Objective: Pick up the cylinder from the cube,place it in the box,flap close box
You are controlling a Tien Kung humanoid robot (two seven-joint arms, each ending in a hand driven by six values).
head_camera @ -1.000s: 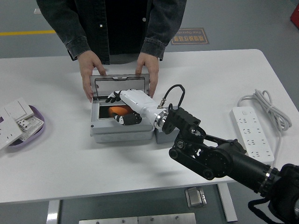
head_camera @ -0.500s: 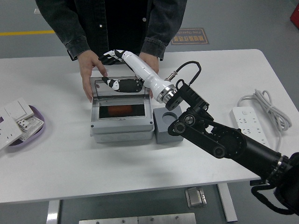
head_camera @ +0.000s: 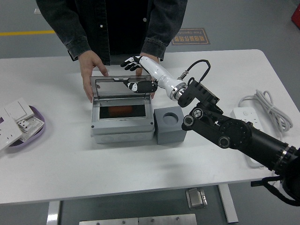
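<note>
Orange cylinder (head_camera: 121,111) lay on its side inside the grey box (head_camera: 123,127), long axis running left to right across the table, partly shaded by the box walls. Box stood open, its transparent flap (head_camera: 123,85) raised at the far edge and tilted upright. Grey cube (head_camera: 170,124) sat just beside the box on its right, touching or nearly so, round socket on top bare.

Right hand (head_camera: 139,74) reached in from the lower right on a black arm with a white forearm, raised above the far right corner of the box. Fingers (head_camera: 129,62) were spread and loose above the flap's top edge, thumb lower against the flap's right part; held nothing. Whether the thumb actually pressed the flap could not be told.

Across the table stood a person in a dark jacket. One of the person's hands (head_camera: 92,71) rested on the table at the box's far left corner, fingers down along its side; the other hand (head_camera: 151,61) lay behind the robot's, mostly hidden.

White power strip (head_camera: 249,133) with its coiled cable lay well apart at the right. Purple tray (head_camera: 33,127) holding white switch plates (head_camera: 14,117) sat at the left edge.
</note>
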